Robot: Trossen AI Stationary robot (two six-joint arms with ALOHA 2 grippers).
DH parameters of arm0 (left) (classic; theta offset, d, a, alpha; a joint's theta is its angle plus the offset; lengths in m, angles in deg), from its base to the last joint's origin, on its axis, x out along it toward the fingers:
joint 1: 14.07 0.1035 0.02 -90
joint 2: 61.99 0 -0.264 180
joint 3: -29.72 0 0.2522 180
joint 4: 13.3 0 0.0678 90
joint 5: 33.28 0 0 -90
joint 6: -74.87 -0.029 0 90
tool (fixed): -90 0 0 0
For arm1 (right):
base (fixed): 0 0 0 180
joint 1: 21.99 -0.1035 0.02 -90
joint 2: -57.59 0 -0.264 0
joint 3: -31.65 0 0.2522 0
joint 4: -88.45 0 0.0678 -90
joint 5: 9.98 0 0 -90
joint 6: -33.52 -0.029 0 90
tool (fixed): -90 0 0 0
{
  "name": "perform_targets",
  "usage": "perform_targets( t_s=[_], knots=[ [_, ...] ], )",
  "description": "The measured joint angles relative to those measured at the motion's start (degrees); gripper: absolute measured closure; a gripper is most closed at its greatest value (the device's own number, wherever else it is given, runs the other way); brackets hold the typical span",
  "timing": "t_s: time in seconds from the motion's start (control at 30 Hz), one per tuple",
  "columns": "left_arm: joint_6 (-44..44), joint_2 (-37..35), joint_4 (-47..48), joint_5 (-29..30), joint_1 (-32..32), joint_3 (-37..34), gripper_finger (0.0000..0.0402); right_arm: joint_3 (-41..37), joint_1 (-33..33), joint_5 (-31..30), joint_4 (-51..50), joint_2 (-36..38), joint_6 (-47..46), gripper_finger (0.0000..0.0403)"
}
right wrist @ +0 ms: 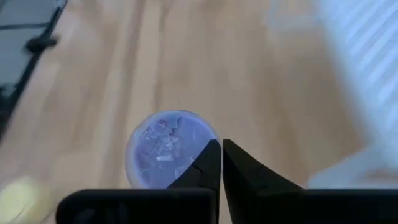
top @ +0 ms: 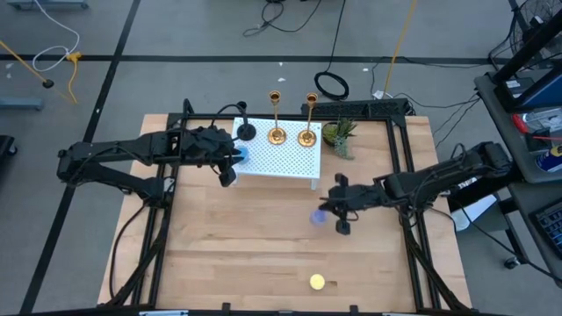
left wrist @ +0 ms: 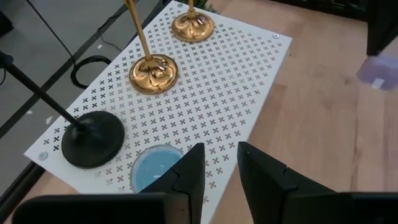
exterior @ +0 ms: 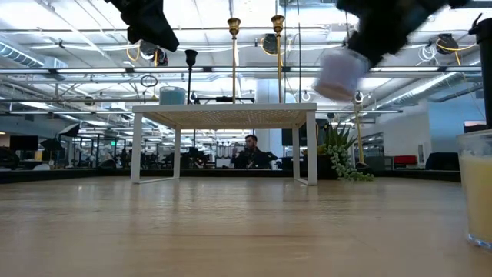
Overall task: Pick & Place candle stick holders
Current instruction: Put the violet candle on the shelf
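Note:
Three candle stick holders stand by their round bases on a white perforated stand [top: 281, 158]: a black one [top: 247, 132] and two gold ones [top: 276, 134] [top: 306, 136]. They also show in the left wrist view: black [left wrist: 93, 137], gold [left wrist: 153, 73] and gold [left wrist: 193, 26]. My left gripper [top: 230, 165] [left wrist: 217, 158] hovers open above the stand's near left part, over a blue candle [left wrist: 152, 168], touching nothing. My right gripper [top: 338, 212] [right wrist: 221, 149] is shut on a pale lilac candle jar [right wrist: 165, 152] above the table, to the right of the stand. My right gripper holds the lilac jar by its rim [right wrist: 208, 148], on the side toward the wrist. One finger lies over the jar's top and the other outside its wall. The fingers slant downward. The jar [exterior: 338, 73] hangs lifted clear of the table, slightly tilted.
A small green plant [top: 341, 136] stands just right of the stand. A yellow candle [top: 316, 282] sits near the table's front edge, close to the low camera [exterior: 477, 188]. Open wood lies between the stand and the front edge. A person shows in the room behind [exterior: 250, 152].

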Motion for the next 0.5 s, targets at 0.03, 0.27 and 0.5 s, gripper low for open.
perform_targets(
  t_s=[0.03, 0.27, 0.5],
  knots=[
    [0.0, 0.0, 0.0, 0.0, 0.0, 0.0, 0.03, 1.8, 0.5, -1.3, -0.3, -0.6, 2.2, 0.0401],
    [-0.1, 0.0, 0.0, -0.1, -0.2, 0.0, 0.03, 17.7, 6.5, -1.9, -13.1, -8.0, 15.4, 0.0401],
    [-0.2, 0.0, 0.0, -0.2, -1.9, 0.0, 0.03, 31.9, 16.2, -2.0, -24.0, -15.5, 23.8, 0.0401]
  ],
)
